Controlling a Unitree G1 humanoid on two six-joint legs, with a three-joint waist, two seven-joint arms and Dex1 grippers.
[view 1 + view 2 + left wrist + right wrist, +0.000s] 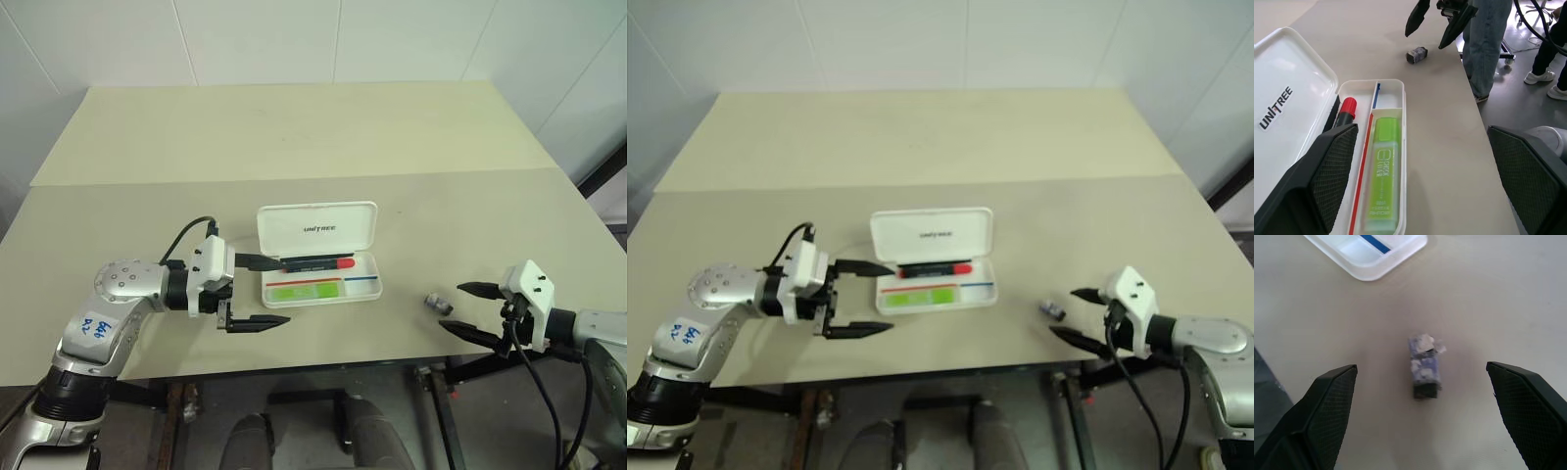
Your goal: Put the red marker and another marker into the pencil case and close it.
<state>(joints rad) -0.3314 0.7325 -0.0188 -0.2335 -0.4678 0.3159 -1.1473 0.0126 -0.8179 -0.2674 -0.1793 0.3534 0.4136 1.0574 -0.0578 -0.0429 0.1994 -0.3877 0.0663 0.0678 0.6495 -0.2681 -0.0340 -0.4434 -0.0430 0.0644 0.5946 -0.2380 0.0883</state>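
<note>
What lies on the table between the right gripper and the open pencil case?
A small blue-purple and white stub lies between the right gripper and the pencil case; around it, bare table. The left eye view shows this.

The pencil case (319, 257) is a white hard plastic box with rounded corners, lying open near the front edge of the desk (294, 137), about midway along it. Its lid stands up along the far side, with dark "UNITREE" lettering on the inner face. A thin red stripe and a blue stripe run along the tray. The red marker (318, 263), black-barrelled with a red end, lies lengthwise in the far part of the tray. The green highlighter (1383, 171), pale green, lies flat in the near part, parallel to it.
</note>
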